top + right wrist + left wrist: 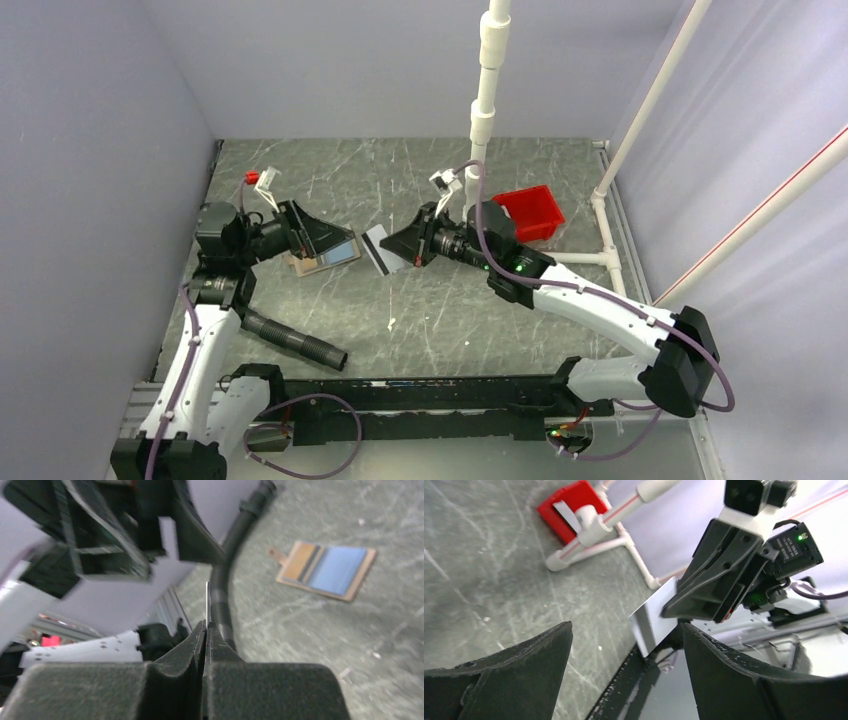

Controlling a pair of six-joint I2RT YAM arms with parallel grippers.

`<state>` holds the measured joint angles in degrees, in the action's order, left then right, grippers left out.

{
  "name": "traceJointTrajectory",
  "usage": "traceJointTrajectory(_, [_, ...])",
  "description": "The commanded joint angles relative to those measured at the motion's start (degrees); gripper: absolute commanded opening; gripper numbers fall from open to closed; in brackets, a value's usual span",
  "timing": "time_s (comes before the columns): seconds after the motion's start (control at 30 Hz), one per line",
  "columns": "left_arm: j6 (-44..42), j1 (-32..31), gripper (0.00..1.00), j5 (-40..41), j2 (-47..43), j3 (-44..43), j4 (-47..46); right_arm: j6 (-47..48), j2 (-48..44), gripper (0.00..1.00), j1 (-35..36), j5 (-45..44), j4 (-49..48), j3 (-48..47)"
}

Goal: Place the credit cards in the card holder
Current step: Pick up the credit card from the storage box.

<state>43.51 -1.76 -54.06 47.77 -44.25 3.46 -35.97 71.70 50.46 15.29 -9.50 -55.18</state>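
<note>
Right hand (206,628) is closed flat on one card (651,621). It grips the near edge, so most of the card sticks out free towards 9 o'clock in the top view. That is probably deliberate, leaving a long free edge to go into a slot. The holder (327,570) lies open on the table (450,320) with its blue-grey inside up and its tab at the left end. It is close beside the card in the top view, at about 9 o'clock from it. Left hand (626,630) is spread wide and holds nothing. In the top view it hangs over the holder's right end and faces the card. Judgement: it is placed either to pin the holder or to take the card across. No other card is in view. Risk: the unpinned holder may slide when the card pushes in.
</note>
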Motion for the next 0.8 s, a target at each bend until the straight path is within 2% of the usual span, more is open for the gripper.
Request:
traceJointTrajectory(0.0, [11.2, -2.1, 0.87, -9.8, 1.7, 3.5, -19.6, -6.1, -3.5, 0.0, 0.1, -2.0, -14.8, 0.6])
traceJointTrajectory(0.17, [19.4, -7.1, 0.86, -9.0, 4.7, 6.9, -34.9, -8.0, -5.2, 0.0, 0.1, -4.7, -18.1, 2.1])
traceJointTrajectory(0.27, [23.1, -9.8, 0.82, -8.1, 6.9, 8.4, -42.8, -8.9, -4.9, 0.0, 0.1, -5.6, -19.1, 2.7])
traceJointTrajectory(0.43, [26.0, -11.8, 0.61, -7.0, 9.5, 8.7, -49.0, -10.0, -3.7, 0.0, 0.1, -5.0, -20.1, 2.8])
traceJointTrajectory(0.5, [26.0, -11.8, 0.48, -6.4, 10.0, 8.2, -48.9, -10.0, -3.3, 0.0, 0.1, -5.3, -20.3, 3.1])
traceJointTrajectory(0.57, [23.6, -11.7, 0.17, -6.0, 10.4, 6.6, -44.1, -9.1, -2.9, 0.0, 0.1, -5.4, -19.2, 3.0])
traceJointTrajectory(0.63, [17.0, -11.3, 0.04, -5.9, 10.2, 3.5, -30.3, -6.6, -2.5, 0.01, 0.4, -6.5, -16.1, 2.4])
traceJointTrajectory(0.67, [13.0, -11.1, 0.0, -5.9, 10.0, 1.7, -23.5, -4.7, -2.0, 0.14, 0.8, -7.7, -13.8, 1.8])
traceJointTrajectory(0.7, [8.3, -10.5, 0.0, -5.4, 9.9, -0.9, -13.6, -2.3, -1.2, 0.27, 1.1, -8.8, -10.1, 0.7])
traceJointTrajectory(0.77, [-9.1, -7.5, 0.0, -0.4, 10.6, -8.0, 11.7, 5.4, 1.0, 0.5, 1.7, -13.8, -1.3, -2.8])
